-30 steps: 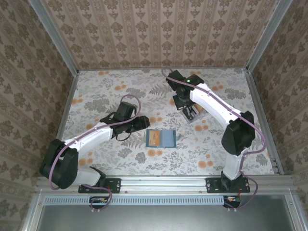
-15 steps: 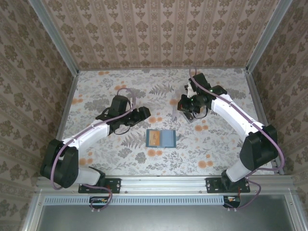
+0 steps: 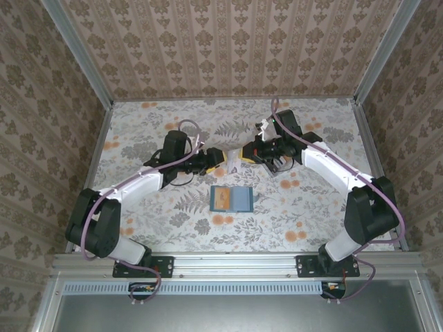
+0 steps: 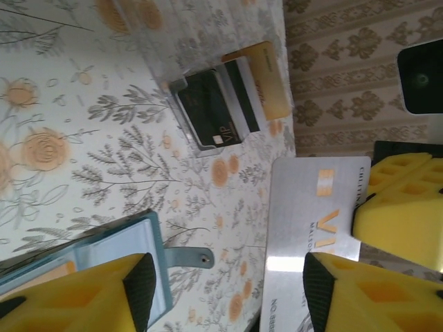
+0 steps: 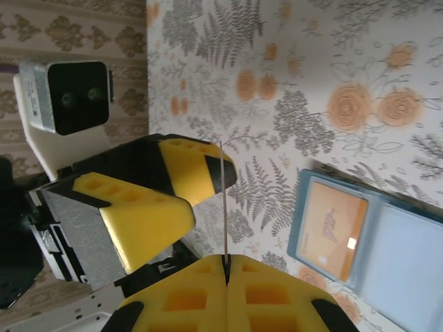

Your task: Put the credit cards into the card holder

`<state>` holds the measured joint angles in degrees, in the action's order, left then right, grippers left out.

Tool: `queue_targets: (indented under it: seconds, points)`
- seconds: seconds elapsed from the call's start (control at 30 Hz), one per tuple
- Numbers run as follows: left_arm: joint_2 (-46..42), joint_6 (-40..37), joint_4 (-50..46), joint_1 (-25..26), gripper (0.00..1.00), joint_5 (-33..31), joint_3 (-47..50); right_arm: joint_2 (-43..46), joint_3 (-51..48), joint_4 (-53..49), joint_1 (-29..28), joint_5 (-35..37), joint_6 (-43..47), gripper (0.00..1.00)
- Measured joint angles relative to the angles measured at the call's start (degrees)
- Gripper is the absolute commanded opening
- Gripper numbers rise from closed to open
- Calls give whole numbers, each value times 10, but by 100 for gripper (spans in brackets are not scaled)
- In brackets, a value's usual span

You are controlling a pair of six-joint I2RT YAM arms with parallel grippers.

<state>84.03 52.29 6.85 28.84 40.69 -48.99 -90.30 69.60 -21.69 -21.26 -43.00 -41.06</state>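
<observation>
Above the table's middle, my right gripper (image 3: 250, 153) is shut on a white credit card (image 3: 234, 160), pinching one end of it edge-on (image 5: 223, 200). My left gripper (image 3: 217, 158) faces it, open, with the card (image 4: 311, 221) just past its fingertips and beside one pad (image 5: 216, 173). The teal card holder (image 3: 230, 199) lies open on the table below them, an orange card (image 5: 332, 221) in one pocket. A dark grey card (image 4: 218, 107) and a tan-yellow card (image 4: 266, 76) stand in a clear rack.
The floral table ends at patterned walls on three sides. The holder's strap (image 4: 187, 257) sticks out to one side. The clear rack (image 4: 201, 138) with the other cards sits back right of the holder, under the right arm.
The right gripper carried the white card leftward from the rack. The left gripper swung right to meet it, and its jaws have narrowed a little.
</observation>
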Motion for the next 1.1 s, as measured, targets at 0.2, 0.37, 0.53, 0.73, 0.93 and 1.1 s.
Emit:
queue_targets:
  seconds: [0.2,0.37,0.53,0.73,0.93,1.1]
  points:
    - [10,13,39,2,43,37,-3,-12,-4,31,0,-31,-12,0]
    - [11,20,52,4,25,48,-3,-23,-4,39,0,-42,-12,0]
    - [12,21,51,0,8,44,-3,-32,-4,39,3,-42,-12,1]
    - [10,23,51,-1,0,41,-3,-47,-4,35,6,-39,-12,8]
    - [7,48,49,-1,0,38,-3,-47,-4,31,4,-31,-13,20]
    - [2,95,-10,-12,0,13,-3,-55,8,-23,0,21,-1,23]
